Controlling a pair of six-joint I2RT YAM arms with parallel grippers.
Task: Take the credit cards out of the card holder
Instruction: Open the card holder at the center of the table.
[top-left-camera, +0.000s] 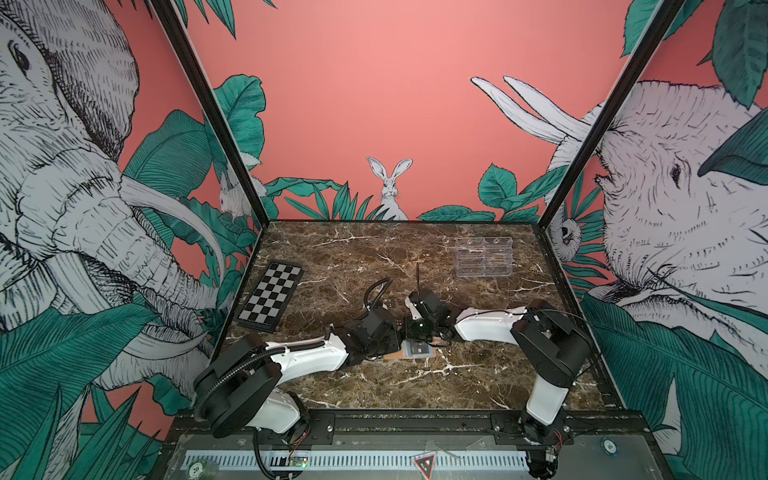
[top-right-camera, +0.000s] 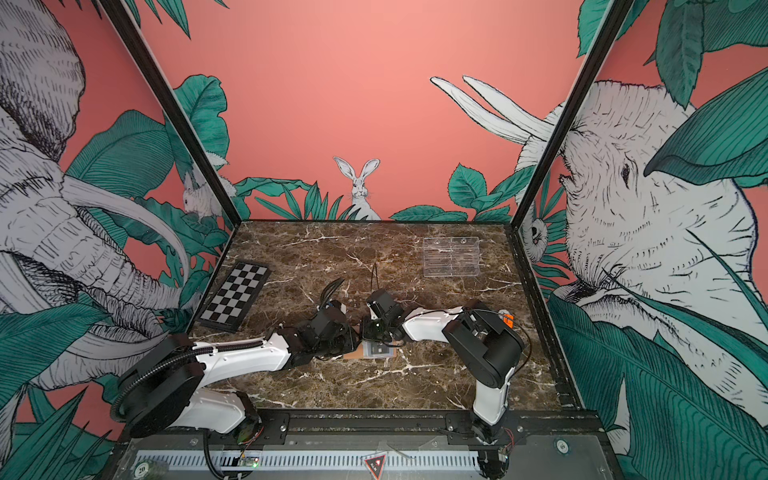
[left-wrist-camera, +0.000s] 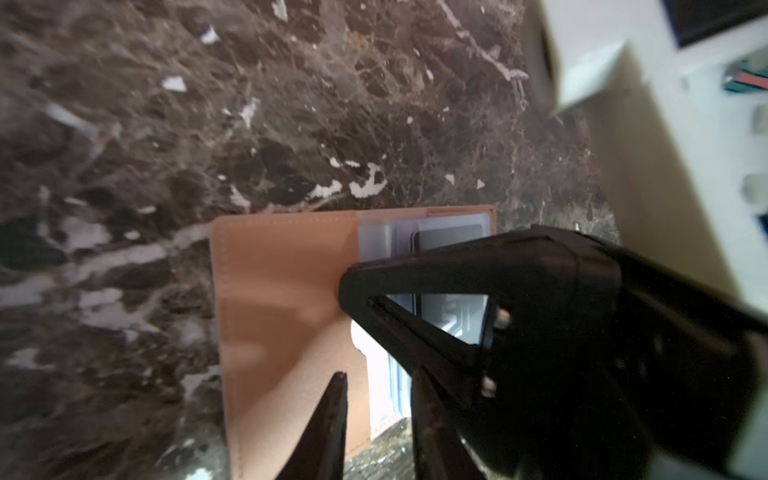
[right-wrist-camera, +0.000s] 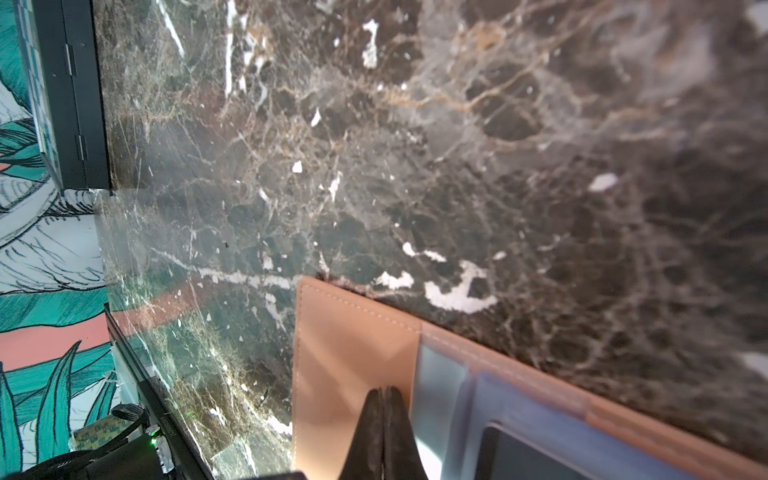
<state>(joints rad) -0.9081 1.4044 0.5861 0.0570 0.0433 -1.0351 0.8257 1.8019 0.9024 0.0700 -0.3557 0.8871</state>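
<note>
Right claw (right-wrist-camera: 384, 415) shut and empty, tips pinning the tan flap of the card holder (left-wrist-camera: 282, 299) just beside its clear sleeves. Left claw (left-wrist-camera: 378, 382) part open, gripping nothing visible, poised at the sleeve edge.

Holder lies open mid marble counter (top-left-camera: 374, 257), toward the front edge.

Best approach, I judge: keep the flap pinned, nip only the dark credit card (left-wrist-camera: 449, 239), and draw it flat along its sleeve.

Holder is stitched tan leather-look; the sleeves are glossy and probably slippery.
</note>
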